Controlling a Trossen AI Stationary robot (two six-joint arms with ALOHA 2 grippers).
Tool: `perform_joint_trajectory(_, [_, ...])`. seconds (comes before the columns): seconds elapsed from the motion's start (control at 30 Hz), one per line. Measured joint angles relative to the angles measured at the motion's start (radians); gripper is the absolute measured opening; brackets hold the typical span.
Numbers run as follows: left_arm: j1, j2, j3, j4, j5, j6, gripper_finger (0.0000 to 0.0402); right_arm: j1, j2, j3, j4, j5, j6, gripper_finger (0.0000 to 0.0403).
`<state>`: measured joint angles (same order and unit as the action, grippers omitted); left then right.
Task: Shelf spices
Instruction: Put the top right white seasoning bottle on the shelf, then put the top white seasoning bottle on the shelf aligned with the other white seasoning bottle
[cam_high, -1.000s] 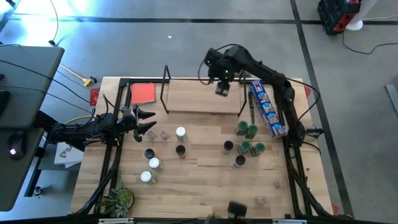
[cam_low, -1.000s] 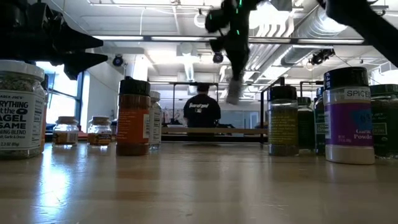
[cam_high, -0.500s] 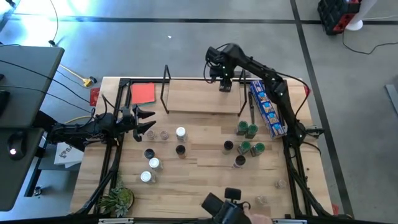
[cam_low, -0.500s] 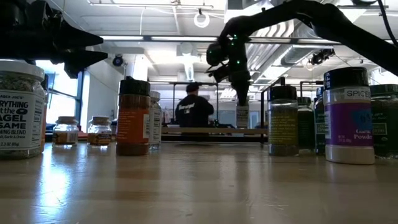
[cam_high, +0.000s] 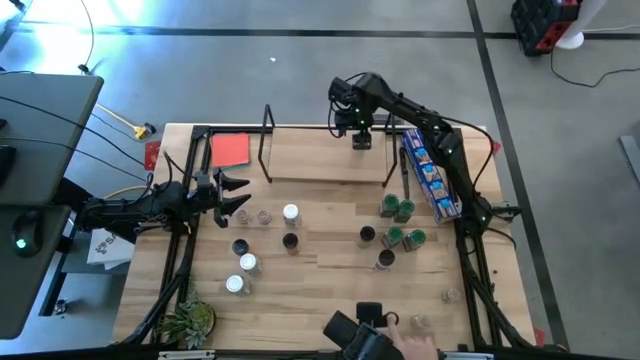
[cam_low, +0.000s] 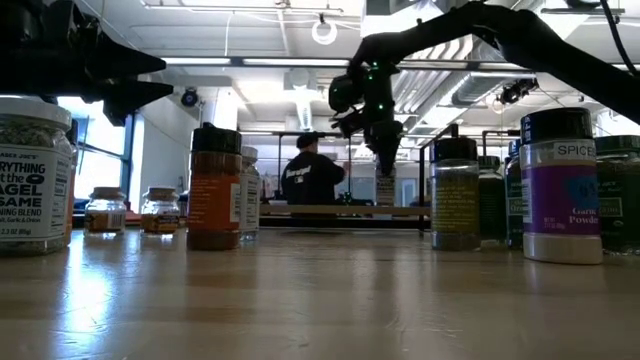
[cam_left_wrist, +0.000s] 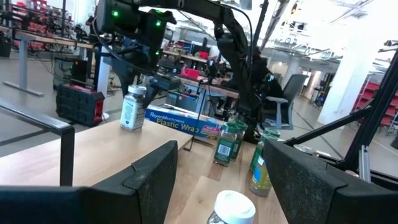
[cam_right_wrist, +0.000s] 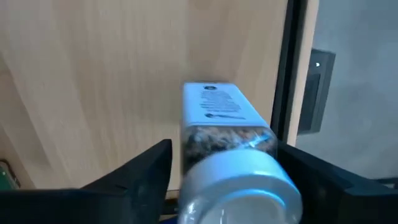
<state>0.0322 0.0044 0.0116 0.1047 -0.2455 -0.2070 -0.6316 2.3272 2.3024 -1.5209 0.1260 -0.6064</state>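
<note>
Jar (cam_right_wrist: 227, 143) stands upright on shelf (cam_high: 320, 160), long axis vertical, white lid up, near far right black upright (cam_right_wrist: 291, 68); clear cylinder w/ paper label, speckled fill. Right gripper (cam_high: 360, 138) spread, fingers either side of jar, gaps showing. Shelf is pale smooth wood. Left gripper (cam_high: 240, 196) spread, hovers over left table edge.

The left gripper (cam_left_wrist: 214, 180) is showing its two dark fingers (cam_left_wrist: 152, 171) apart, a white-lidded jar (cam_left_wrist: 233, 208) sitting low between them. Farther off, the right arm (cam_left_wrist: 186, 25) is reaching over the shelf (cam_left_wrist: 93, 140), where a clear white-capped jar (cam_left_wrist: 132, 108) is standing upright (whether its gripper is touching it, I cannot tell). Green-lidded jars (cam_left_wrist: 229, 140) are clustering near a long blue packet (cam_left_wrist: 180, 121).
</note>
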Motion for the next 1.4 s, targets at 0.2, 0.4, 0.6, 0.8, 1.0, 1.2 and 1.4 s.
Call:
perform_joint_trajectory(0.2, [0.0,0.0,0.0,0.0,0.0,-0.001,0.0236,0.005,-0.005,0.002,-0.001,0.037,-0.03,0.0276])
perform_joint_trajectory(0.4, [0.0,0.0,0.0,0.001,0.0,-0.001,0.0236,0.027,-0.006,0.039,-0.011,0.121,-0.031,0.0278])
perform_joint_trajectory(0.6, [0.0,0.0,0.0,-0.001,0.0,-0.002,0.0236,0.06,-0.046,0.045,0.016,0.131,-0.017,0.0279])
perform_joint_trajectory(0.8, [0.0,0.0,0.0,-0.003,0.0,-0.002,0.0236,0.14,-0.112,0.047,0.066,0.153,0.086,0.0279])
perform_joint_trajectory(1.0, [0.0,0.0,0.0,-0.002,0.002,-0.002,0.0236,0.324,-0.15,0.047,0.253,-0.08,0.257,0.0279])
perform_joint_trajectory(1.2, [0.0,0.0,0.0,-0.008,0.103,-0.003,0.0236,0.546,-0.148,-0.115,0.632,-0.152,0.363,0.0279])
perform_joint_trajectory(1.4, [0.0,0.0,0.0,-0.009,0.187,-0.002,0.0236,0.69,-0.147,-0.258,1.064,0.015,0.509,0.0279])
